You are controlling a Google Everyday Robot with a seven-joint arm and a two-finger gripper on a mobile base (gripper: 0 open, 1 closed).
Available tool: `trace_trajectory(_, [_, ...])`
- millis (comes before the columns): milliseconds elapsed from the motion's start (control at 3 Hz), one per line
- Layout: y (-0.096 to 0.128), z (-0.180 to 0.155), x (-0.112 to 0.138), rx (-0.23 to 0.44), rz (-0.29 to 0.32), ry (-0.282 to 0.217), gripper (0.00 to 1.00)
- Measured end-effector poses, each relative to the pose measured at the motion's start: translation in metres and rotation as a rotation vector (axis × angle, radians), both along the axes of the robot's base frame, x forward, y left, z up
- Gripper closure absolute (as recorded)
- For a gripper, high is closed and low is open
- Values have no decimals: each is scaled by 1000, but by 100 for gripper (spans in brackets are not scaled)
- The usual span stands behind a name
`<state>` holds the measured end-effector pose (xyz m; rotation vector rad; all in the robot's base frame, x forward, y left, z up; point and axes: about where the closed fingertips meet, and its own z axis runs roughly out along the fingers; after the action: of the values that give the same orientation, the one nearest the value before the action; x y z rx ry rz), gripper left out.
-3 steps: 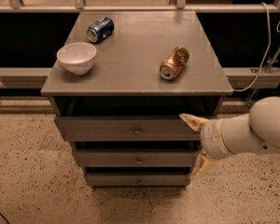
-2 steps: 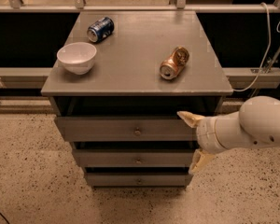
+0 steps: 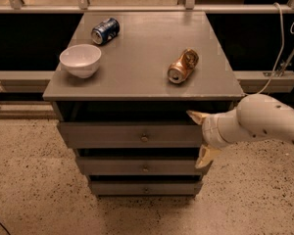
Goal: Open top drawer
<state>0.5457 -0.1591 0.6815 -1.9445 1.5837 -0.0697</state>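
Nearest the camera, low on the grey cabinet, sit the lowest drawer (image 3: 122,188) and the middle drawer (image 3: 117,166), both with narrower-looking fronts and both untouched. Above them is the top drawer (image 3: 112,135), wide and flat-fronted, directly under the worktop (image 3: 137,58), with its small round knob (image 3: 144,138) at the centre. Its front looks in line with the cabinet, so it seems not yet pulled out.

The hand (image 3: 201,137) is at the right end of that drawer front, carried by the pale arm (image 3: 264,124) reaching in from the right. Its two fingers (image 3: 196,115) are spread apart – one tip up by the drawer's top edge, the other down near its lower edge – and they grip nothing. The hand is to the right of the knob and clear of it; whether a fingertip touches the wood cannot be told.

The step in hand looks like the approach. The next move calls for bringing the hand leftward along the front until the knob lies between the fingers, closing on it, then pulling straight out towards the camera – an off-centre or slanted pull could slip off so small a knob.

Further back on the worktop lie a copper can (image 3: 182,66) on its side at right, a white bowl (image 3: 80,60) at left, and a blue can (image 3: 105,31) behind the bowl.
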Motion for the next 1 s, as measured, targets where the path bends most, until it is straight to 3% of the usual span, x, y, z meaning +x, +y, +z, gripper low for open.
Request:
trace_trajectory(667, [-3, -31, 27, -24, -30, 72, 0])
trace_trajectory(1000, [2, -39, 37, -24, -56, 71, 0])
